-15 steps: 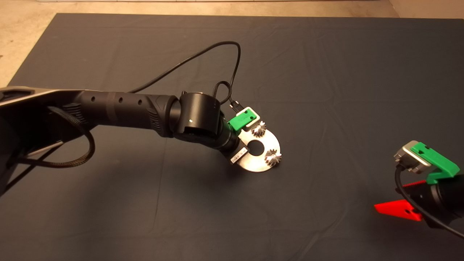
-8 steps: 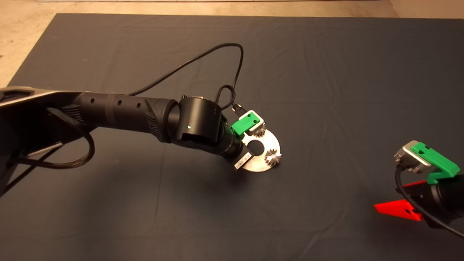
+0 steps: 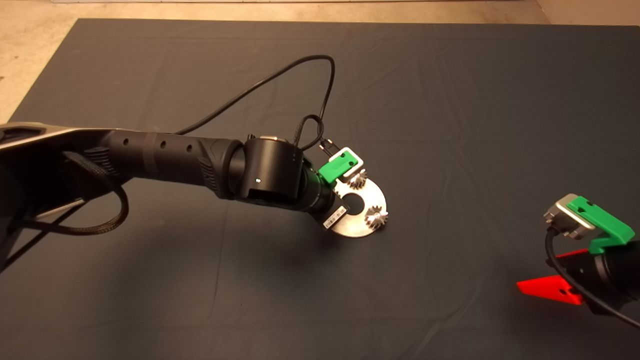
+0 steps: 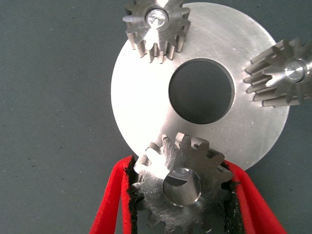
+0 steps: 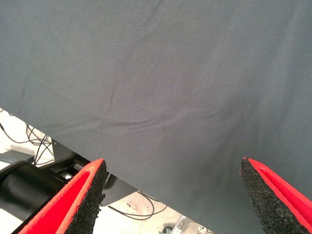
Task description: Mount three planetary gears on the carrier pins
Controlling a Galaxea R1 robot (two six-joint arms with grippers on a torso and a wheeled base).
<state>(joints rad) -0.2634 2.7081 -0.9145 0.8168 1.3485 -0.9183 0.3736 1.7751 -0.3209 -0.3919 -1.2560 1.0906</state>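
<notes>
Now the left gripper (image 4: 183, 195) is clamping a gear (image 4: 183, 187) between its red fingers (image 4: 111, 200), the black pads pressing on the teeth from both sides; this gear is silvery grey, straight-toothed, with a round bore through which a bright pin (image 4: 181, 176) is showing, off-centre, so whether the gear is seated on it I cannot tell; the gear is overlapping the rim of the plate (image 4: 146, 102) on the side nearest the fingers; the plate is a shiny brushed disc with a large central hole; beyond the held gear, across that hole, two more gears (image 4: 157, 27) (image 4: 282, 73) are sitting on their pins at the plate's far edge, each showing a bright pin end in its bore. In the head view a small white label (image 3: 334, 217) is showing on the left wrist, its print too small to read; against the earlier frames the left arm has shifted only slightly, and the upper gear (image 3: 357, 178) is less covered by the green mount than half a second ago. The right gripper (image 5: 173, 195) is waiting well apart at the mat's (image 3: 450, 100) lower right, fingers spread wide with nothing between them.
</notes>
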